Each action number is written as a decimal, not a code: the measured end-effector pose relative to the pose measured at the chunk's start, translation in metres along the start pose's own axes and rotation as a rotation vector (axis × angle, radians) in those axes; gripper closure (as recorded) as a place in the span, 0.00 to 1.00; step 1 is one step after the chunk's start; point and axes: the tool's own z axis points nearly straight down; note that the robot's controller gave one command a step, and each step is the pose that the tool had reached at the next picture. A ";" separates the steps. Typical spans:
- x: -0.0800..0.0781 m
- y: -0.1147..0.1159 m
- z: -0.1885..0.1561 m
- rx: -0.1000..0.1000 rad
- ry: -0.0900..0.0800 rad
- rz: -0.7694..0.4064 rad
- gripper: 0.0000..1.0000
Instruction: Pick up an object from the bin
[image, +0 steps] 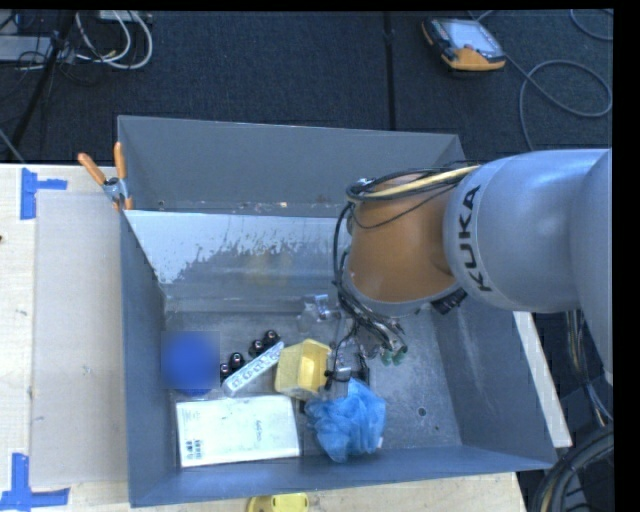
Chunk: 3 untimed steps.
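Just beside the yellow sponge (299, 367), claw (342, 370) above the blue mesh puff (348, 421).

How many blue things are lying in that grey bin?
2. A blue ball sits at the bin's left; a blue crumpled puff lies near the front, beside the yellow sponge. The arm may hide others.

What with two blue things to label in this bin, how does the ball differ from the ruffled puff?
The blue ball is smooth and round; the ruffled puff is crinkled and irregular. The ball is a deeper blue, the puff lighter. The ball lies at the left of the bin, apart from the yellow block; the puff lies front-middle, just below that block. Both are blue and rest on the bin floor.
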 end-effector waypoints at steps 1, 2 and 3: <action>-0.018 0.034 0.018 0.002 0.005 0.022 0.00; -0.024 0.062 0.013 -0.001 0.004 -0.001 0.00; -0.019 0.075 0.056 0.002 -0.012 -0.247 1.00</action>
